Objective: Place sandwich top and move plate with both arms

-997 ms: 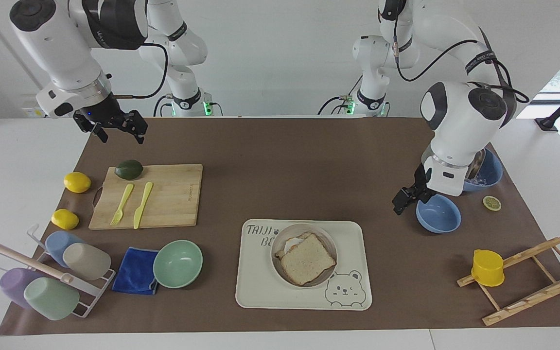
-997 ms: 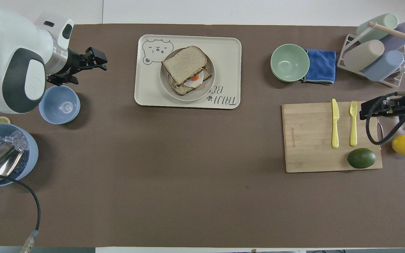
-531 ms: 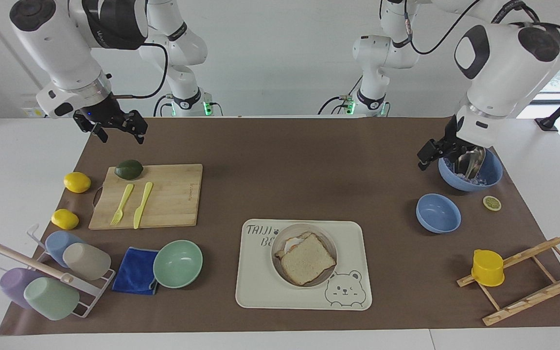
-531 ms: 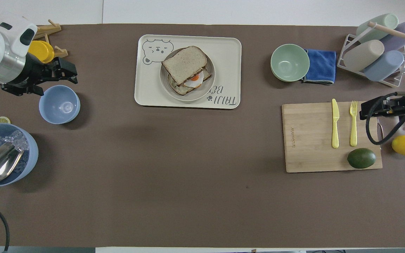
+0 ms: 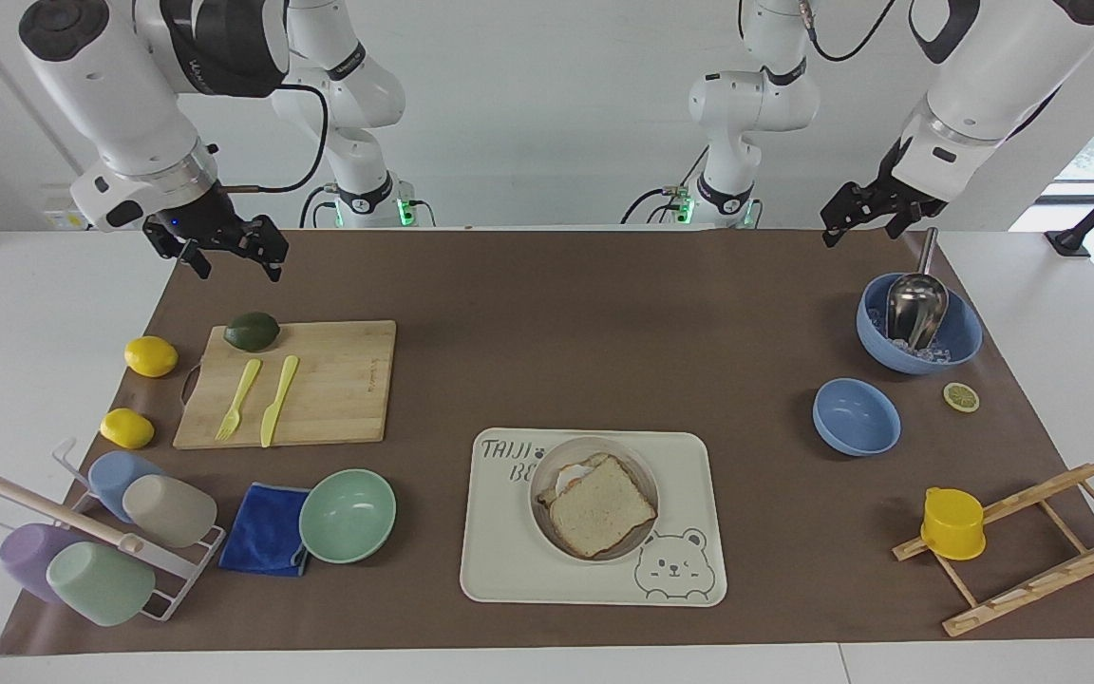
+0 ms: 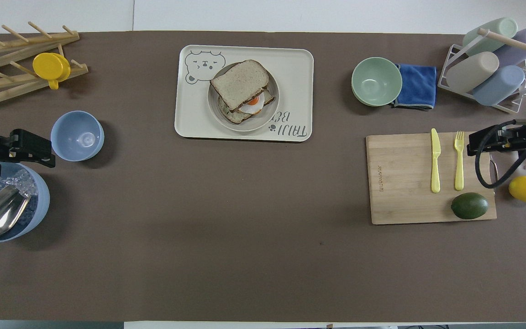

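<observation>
speckled pale sandwich top (image 5: 602,506), grey-beige plate (image 5: 541,519)

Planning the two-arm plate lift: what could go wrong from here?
1. The speckled bread slice sits skewed on the egg toast; tilting the round grey plate may slide it off.
2. The plate sits inside the cream bear-print tray, so fingers may hit its rim.
3. The left gripper hangs high near the ice bowl.
</observation>
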Tool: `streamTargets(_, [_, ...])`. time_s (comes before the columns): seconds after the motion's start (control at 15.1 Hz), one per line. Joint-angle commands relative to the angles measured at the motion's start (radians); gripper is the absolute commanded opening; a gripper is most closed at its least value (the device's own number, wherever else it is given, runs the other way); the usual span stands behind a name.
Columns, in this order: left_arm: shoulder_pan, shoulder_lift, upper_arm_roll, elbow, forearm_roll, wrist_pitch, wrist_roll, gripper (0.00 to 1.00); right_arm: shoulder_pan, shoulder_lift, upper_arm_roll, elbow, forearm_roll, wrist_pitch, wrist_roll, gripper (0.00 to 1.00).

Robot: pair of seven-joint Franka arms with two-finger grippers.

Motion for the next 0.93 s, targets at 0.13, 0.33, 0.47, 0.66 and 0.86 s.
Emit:
streamTargets(0.13, [0.011, -0.105, -0.031, -0.215, 0.015, 0.138, 0.015, 1.00, -0.017, -0.019, 0.006, -0.015, 0.021, -0.004, -0.029, 1.00])
streamTargets(0.33, [-0.007, -0.087, 0.001, -0.196, 0.015, 0.217, 0.015, 1.00, -0.017, -0.019, 0.006, -0.015, 0.021, -0.004, -0.029, 1.00])
streamTargets(0.47, [-0.032, -0.052, 0.034, -0.135, 0.015, 0.176, 0.017, 1.00, -0.017, -0.019, 0.006, -0.015, 0.021, -0.004, -0.029, 1.00])
streamTargets(0.66, [-0.034, -0.015, 0.032, -0.032, 0.015, 0.088, 0.023, 1.00, -0.017, -0.019, 0.006, -0.015, 0.021, -0.004, -0.029, 1.00])
streamTargets(0.86, [-0.031, -0.015, 0.026, -0.036, 0.015, 0.116, 0.061, 1.00, -0.017, -0.019, 0.006, -0.015, 0.021, -0.004, -0.029, 1.00])
